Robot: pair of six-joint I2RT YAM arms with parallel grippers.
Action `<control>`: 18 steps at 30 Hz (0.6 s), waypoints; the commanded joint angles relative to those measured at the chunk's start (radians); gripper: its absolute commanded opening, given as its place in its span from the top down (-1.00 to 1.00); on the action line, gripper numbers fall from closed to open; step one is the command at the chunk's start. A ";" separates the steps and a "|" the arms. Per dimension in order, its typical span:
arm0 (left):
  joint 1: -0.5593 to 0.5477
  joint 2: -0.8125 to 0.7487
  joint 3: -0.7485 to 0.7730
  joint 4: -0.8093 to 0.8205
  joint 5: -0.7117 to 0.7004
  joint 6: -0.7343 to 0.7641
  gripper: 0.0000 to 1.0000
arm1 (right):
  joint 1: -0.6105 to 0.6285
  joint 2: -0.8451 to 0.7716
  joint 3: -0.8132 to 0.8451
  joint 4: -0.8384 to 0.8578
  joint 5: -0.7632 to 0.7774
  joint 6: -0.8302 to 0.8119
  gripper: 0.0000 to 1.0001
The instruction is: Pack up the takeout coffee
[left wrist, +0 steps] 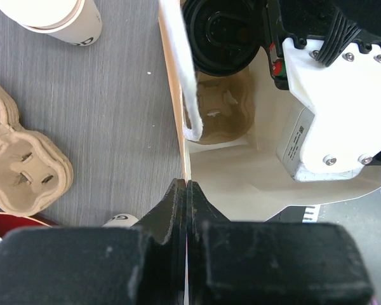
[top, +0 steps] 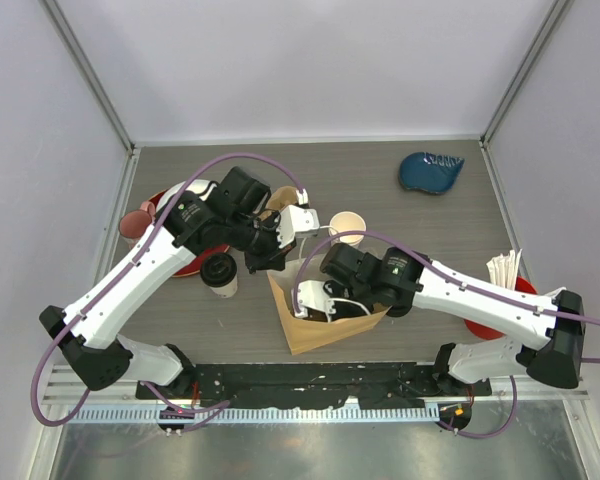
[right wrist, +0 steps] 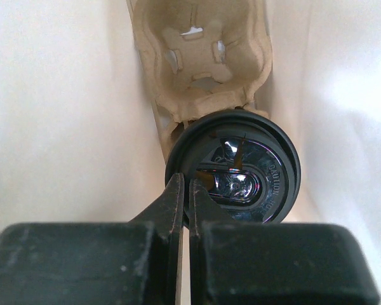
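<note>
Finding 1: the right gripper [right wrist: 185, 200] is down inside the paper bag [top: 315, 338], its jaws pinched together on the lid rim of the first cup [right wrist: 241, 175]. That cup hangs over the near pocket of the cup carrier [right wrist: 200, 57] lying on the bag floor. Whether its base is seated there I cannot tell.

Finding 2: the left gripper [left wrist: 186, 190] is closed flat on the bag's top edge, holding the mouth open. The second cup [top: 220, 271] stands lidded on the table just left of the bag, not yet packed.

Recommendation: a rim pinch is a thin hold, so the cup should go down straight and upright. It should be let go only once its base is in the pocket. The left side should hold the wall clear so the right arm can lift out without dragging the paper.

Coverage: the right wrist view best shows the pinch and the pocket, which the arm hides from above. The left wrist view best shows the clamp on the paper and a stack of spare carriers [left wrist: 22, 159] outside the bag. Only the top view shows the second cup whole, and 1 unlidded cup [top: 347, 226] beyond the bag
</note>
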 commanded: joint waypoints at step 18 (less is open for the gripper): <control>-0.004 -0.018 0.024 -0.020 -0.009 0.018 1.00 | 0.005 -0.031 0.007 -0.012 0.005 -0.003 0.37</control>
